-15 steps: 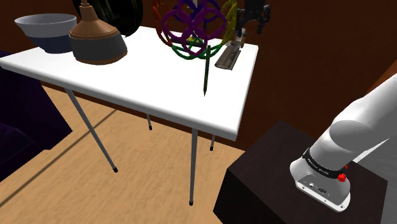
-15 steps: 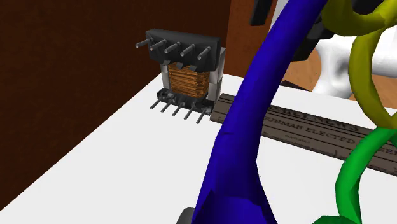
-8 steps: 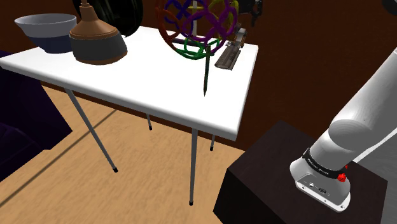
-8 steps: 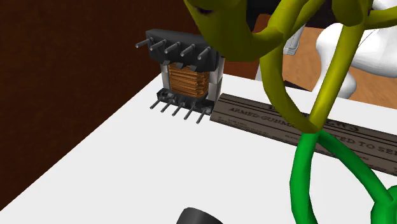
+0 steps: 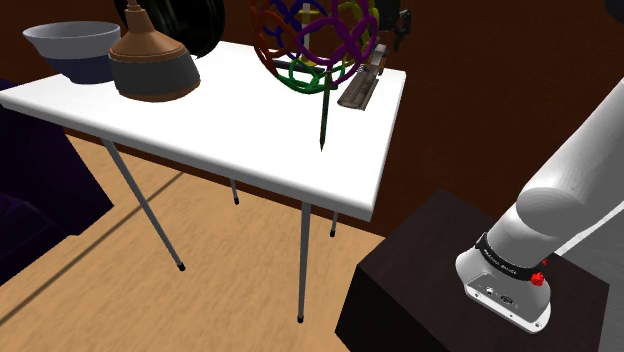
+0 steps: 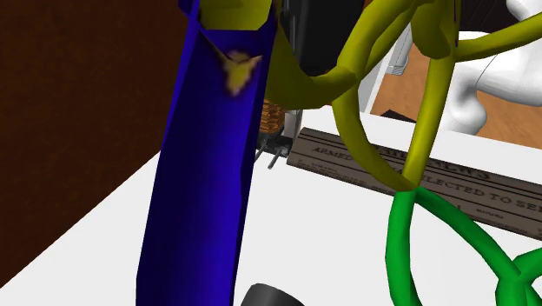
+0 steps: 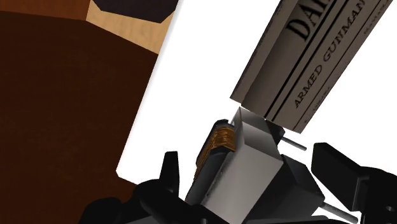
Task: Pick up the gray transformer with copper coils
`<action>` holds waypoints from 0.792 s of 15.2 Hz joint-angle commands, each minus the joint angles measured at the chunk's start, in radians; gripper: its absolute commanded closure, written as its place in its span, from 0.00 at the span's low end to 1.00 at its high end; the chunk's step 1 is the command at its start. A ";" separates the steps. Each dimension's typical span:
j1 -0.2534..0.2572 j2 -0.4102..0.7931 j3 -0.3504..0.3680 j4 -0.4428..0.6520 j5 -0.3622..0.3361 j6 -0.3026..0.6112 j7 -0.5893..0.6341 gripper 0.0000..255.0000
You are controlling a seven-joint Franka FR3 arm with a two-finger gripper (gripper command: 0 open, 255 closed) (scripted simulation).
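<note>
- Right at the gripper (image 7: pixel 248 154), both black fingers stood apart with the transformer (image 7: pixel 254 178) sitting between them. Its grey body filled the gap and the copper coil (image 7: pixel 221 141) peeked out on one side. As far as I could judge it wasn't pinched yet, so I'd call that spread around it, not gripping.
- Step in hand, I reckon, was the tail end of the approach, right before the squeeze. The next move called for closing squarely on the grey sides, then lifting straight up.
- Just past it, a grey folded newspaper lay with its end just beside the transformer. The lift probably needed to stay off that, and off the little pins too.
- All of this sat at the far corner of the white table (image 5: pixel 200 140), by the brown wall (image 6: pixel 87 104).
- The colourful wire ball (image 5: pixel 315 40) stood near that corner and blocked most of the transformer in the second exterior view.
- As for the arm (image 5: pixel 570 190), its base was on the dark stand (image 5: pixel 430 270) and the white link rose steeply out of the shoulder view's top right. The hand was over the far corner, pointing down at a slant.
</note>
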 commanded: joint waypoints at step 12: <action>0.006 0.009 0.006 0.025 0.003 -0.027 -0.003 1.00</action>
